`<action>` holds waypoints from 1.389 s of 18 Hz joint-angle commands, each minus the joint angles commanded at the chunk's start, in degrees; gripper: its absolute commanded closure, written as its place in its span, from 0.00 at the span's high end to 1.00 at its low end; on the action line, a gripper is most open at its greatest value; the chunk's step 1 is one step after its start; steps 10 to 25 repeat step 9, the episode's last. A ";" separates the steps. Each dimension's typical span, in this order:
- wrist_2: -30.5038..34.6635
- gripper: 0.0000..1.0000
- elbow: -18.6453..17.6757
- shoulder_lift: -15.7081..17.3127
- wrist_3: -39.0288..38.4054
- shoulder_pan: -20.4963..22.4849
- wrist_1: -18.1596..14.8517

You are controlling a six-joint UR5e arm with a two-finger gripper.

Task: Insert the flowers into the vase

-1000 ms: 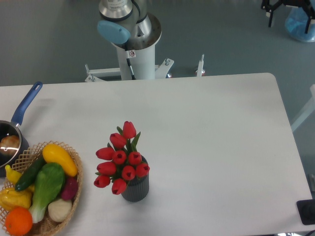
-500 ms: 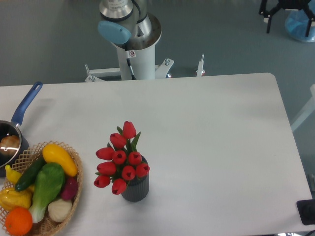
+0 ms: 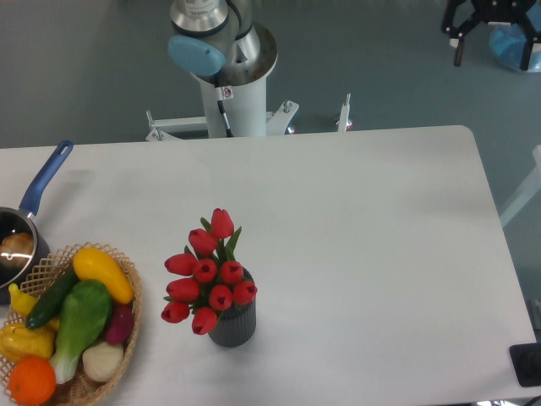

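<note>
The flowers (image 3: pixel 207 275), a bunch of red tulip buds with green leaves, stand with their stems in the vase (image 3: pixel 233 324). The vase is small, dark grey and ribbed, and stands upright on the white table (image 3: pixel 363 245) left of centre near the front. The bunch leans to the left over the vase rim. My gripper (image 3: pixel 494 59) is high at the top right corner, beyond the table's far edge, far from the vase. Its two dark fingers are spread wide with nothing between them.
A wicker basket (image 3: pixel 127 338) of toy vegetables and fruit sits at the front left. A pan with a blue handle (image 3: pixel 46 178) lies at the left edge. The arm's base column (image 3: pixel 232 85) stands behind the table. A blue object (image 3: pixel 514 46) lies on the floor at top right.
My gripper has shifted a little to the left at the top right corner. The flowers and vase have not moved.
</note>
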 joint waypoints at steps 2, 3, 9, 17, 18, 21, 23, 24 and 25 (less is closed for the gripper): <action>-2.12 1.00 -1.23 0.17 -0.72 -0.18 0.00; -2.13 1.00 -1.41 0.09 -0.72 -0.26 0.00; -1.42 1.00 -0.35 -0.26 5.07 -2.20 3.95; -1.42 1.00 -0.35 -0.26 5.07 -2.20 3.95; -1.42 1.00 -0.35 -0.26 5.07 -2.20 3.95; -1.42 1.00 -0.35 -0.26 5.07 -2.20 3.95; -1.42 1.00 -0.35 -0.26 5.07 -2.20 3.95; -1.42 1.00 -0.35 -0.26 5.07 -2.20 3.95; -1.42 1.00 -0.35 -0.26 5.07 -2.20 3.95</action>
